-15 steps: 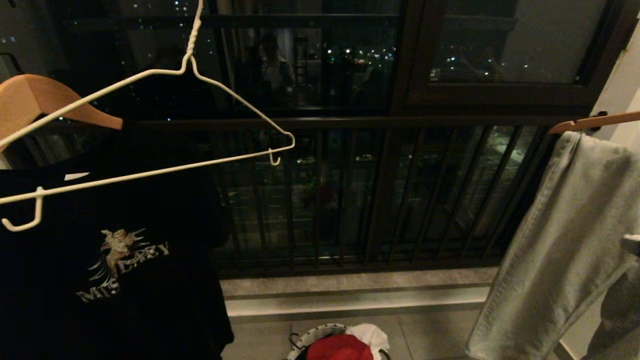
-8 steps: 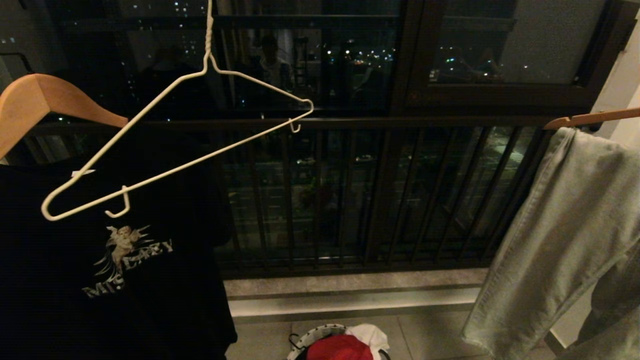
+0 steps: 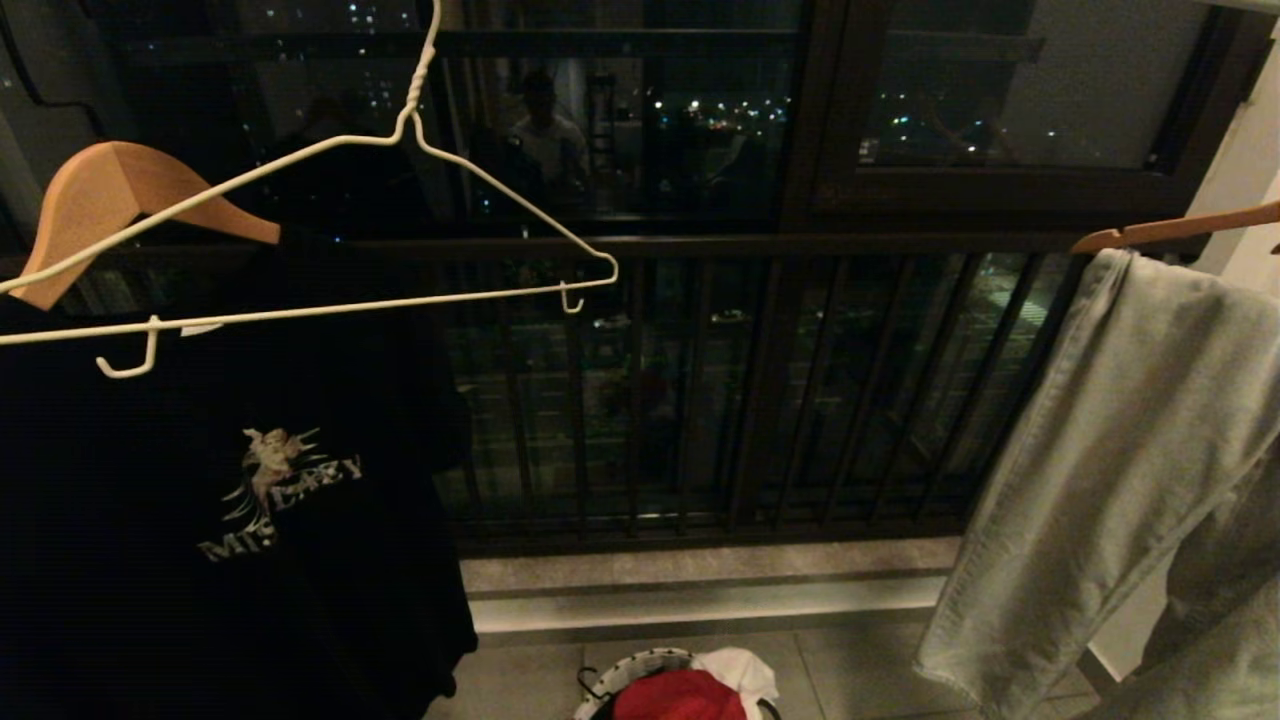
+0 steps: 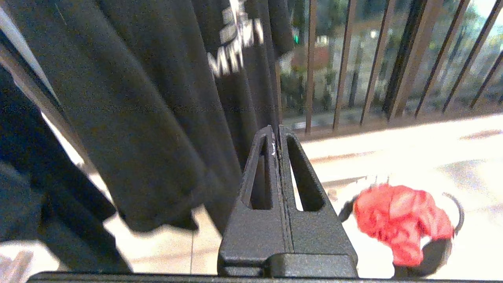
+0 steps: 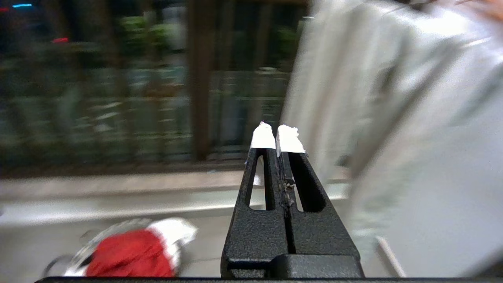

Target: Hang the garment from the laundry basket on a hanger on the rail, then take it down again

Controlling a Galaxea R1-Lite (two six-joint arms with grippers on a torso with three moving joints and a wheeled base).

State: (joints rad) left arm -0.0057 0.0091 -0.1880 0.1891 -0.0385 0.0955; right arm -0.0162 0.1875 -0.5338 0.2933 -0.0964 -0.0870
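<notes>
Grippers, left gripper (image 4: pixel 276 135) and right gripper (image 5: pixel 277 135), fully closed, hold nothing.

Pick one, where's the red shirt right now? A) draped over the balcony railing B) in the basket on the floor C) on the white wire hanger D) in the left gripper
B: the red shirt is bunched in the basket on the floor, the white wire hanger hangs bare, and the left gripper is shut with nothing in it.
</notes>
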